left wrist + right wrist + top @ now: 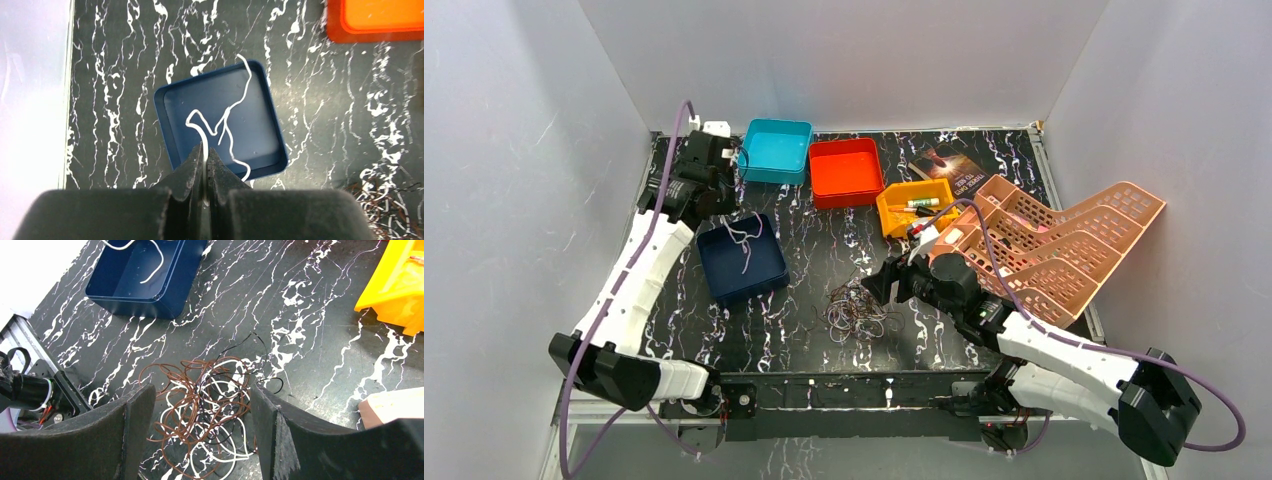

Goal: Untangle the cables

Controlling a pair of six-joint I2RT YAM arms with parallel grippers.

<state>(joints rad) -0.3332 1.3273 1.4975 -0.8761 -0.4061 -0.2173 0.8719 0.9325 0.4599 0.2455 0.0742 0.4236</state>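
A tangle of thin brown, white and black cables [856,312] lies on the black marbled table in front of the arm bases. My right gripper [886,287] hovers open just right of it. In the right wrist view the tangle [205,415] sits between the wide-apart fingers of the right gripper [200,390]. My left gripper [205,150] is shut on a single white cable [227,112], which dangles into the navy tray [165,125]. From above, the left gripper [727,210] is over the tray's [724,285] far edge, the white cable [744,238] hanging below.
A teal tray [776,150], a red tray [846,172] and a yellow bin [914,205] holding small items line the back. A tilted pink basket [1064,245] stands at the right, behind my right arm. A book [951,170] lies at the back.
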